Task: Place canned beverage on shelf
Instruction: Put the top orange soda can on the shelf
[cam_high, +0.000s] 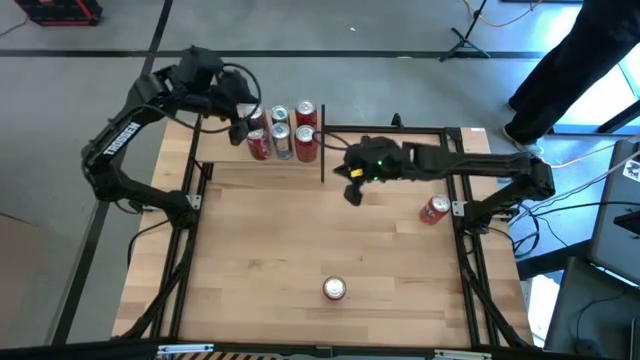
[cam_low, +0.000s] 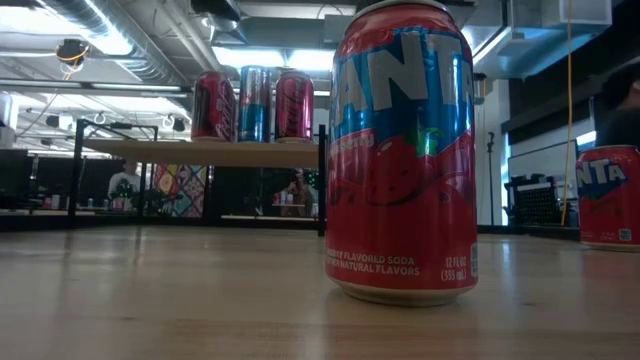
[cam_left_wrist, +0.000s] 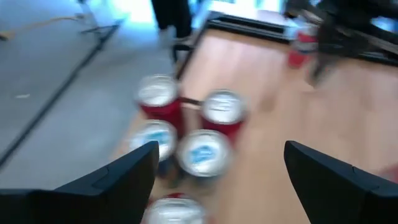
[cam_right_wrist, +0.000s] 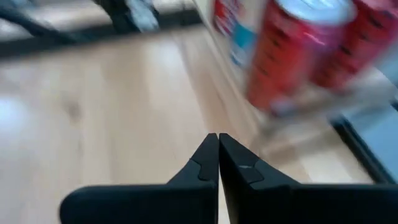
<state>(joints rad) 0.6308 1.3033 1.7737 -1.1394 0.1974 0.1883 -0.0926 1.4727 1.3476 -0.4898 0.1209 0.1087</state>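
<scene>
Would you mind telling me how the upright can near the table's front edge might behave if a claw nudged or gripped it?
The upright can is tall on a narrow base, so a high nudge would probably tip it, and then it would likely roll. Its glossy metal wall looks smooth, perhaps slippery and dentable.

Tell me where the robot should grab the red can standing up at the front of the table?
Probably round its middle, coming in from the side. The front can stands upright with round, smooth walls and open table all around, so fingers can close on two opposite sides.
</scene>
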